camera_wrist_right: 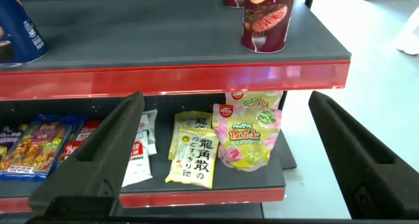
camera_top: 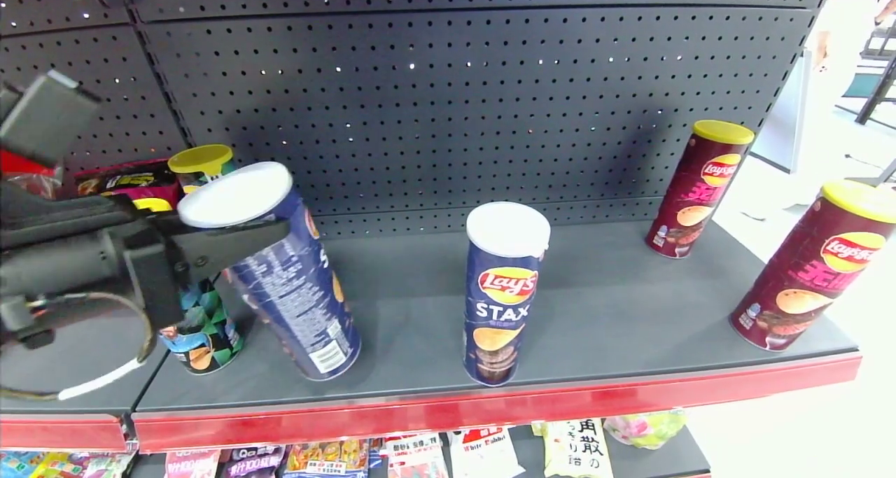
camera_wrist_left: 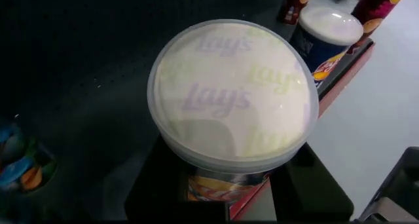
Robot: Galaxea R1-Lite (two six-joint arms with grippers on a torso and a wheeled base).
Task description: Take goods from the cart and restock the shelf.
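Observation:
My left gripper point(camera_top: 234, 239) is shut on a blue chips can point(camera_top: 294, 282) just below its white lid point(camera_wrist_left: 232, 96). The can leans toward the left, and its base is still above the grey shelf point(camera_top: 602, 310) near the front edge. A second blue can point(camera_top: 502, 296) stands upright at mid-shelf, to the right of the held one. My right gripper point(camera_wrist_right: 226, 99) is open with nothing in it, low in front of the shelf's red edge point(camera_wrist_right: 196, 80).
A teal can with a yellow lid point(camera_top: 203, 324) stands right behind the held can. Two maroon cans point(camera_top: 696, 187) point(camera_top: 815, 264) stand at the shelf's right end. Snack bags point(camera_wrist_right: 245, 135) hang on the lower shelf. Open shelf lies between the blue and maroon cans.

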